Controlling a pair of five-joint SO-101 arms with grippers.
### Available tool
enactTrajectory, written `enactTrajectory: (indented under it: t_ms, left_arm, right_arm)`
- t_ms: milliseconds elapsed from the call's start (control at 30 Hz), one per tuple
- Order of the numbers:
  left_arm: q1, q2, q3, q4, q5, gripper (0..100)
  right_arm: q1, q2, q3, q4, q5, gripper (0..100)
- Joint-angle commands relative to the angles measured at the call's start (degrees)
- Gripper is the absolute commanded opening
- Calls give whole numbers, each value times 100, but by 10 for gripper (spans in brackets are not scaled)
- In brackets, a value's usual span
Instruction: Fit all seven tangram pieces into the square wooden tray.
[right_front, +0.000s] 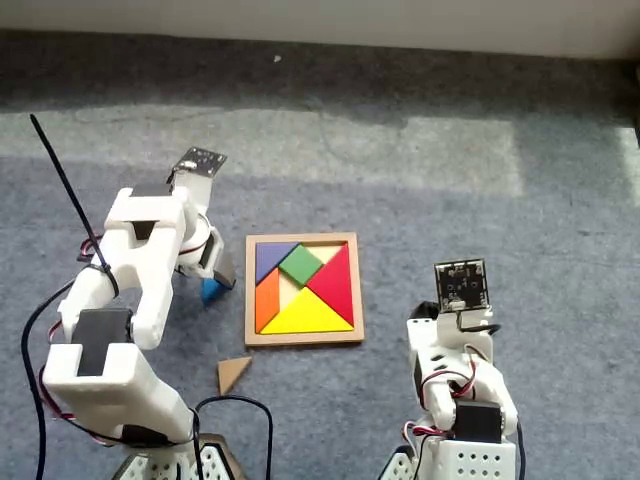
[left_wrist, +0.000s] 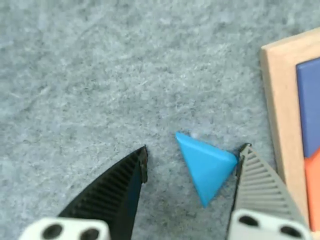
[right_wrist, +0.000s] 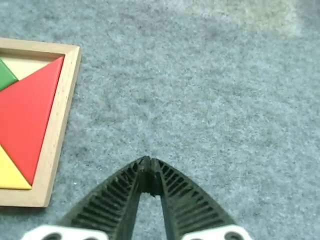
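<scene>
Left hand (left_wrist: 194, 149): released, jaws wide, low over the bench (left_wrist: 100, 75). Blue triangle (left_wrist: 207, 165) lies flat between its fingers, off-centre. One corner sits at, or right against, the grey finger (left_wrist: 260, 185). The black finger (left_wrist: 125, 185) stands well apart from it, with bare bench between.

From the high view, the blue triangle is just off the tray (right_front: 304, 342), beside the edge that faces the left arm and about halfway along it. The tray rim is also just beyond the grey finger, so you have little room on that side.

Right hand (right_wrist: 149, 172): clenched on nothing, parked over bare bench off the tray's opposite edge, well apart from both loose pieces. The left arm is the nearer one by far.

Tan triangle (right_front: 233, 373) lies loose off the tray's near corner on the left arm's side, toward the bench's front edge.

The tray holds five coloured pieces; pale gaps show in the middle and toward one far corner.

Judgement: the grasp turns on that offset. If you close now, the grey finger likely does the travelling and pushes the piece toward the black one. A triangle gives no parallel sides to the pads, so it may pivot or squirt out. Centre the hand on it first, shifting toward the tray.
</scene>
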Motion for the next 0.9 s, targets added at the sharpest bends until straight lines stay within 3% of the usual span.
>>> enactTrajectory:
  t_ms: [0,233,567,867]
  left_arm:
    - [154,-286,4,-97,-35,284]
    - [171,-110,-40,-79,-62,149]
    - [479,-101,-110,176,-62,69]
    - [1007,-1587,-330,967,-44,42]
  right_arm:
    - [57,-66,752,-119,62,12]
    - [57,-66,752,-119,62,12]
    - [57,-66,752,-119,62,12]
    - [57,-66,752,-119,62,12]
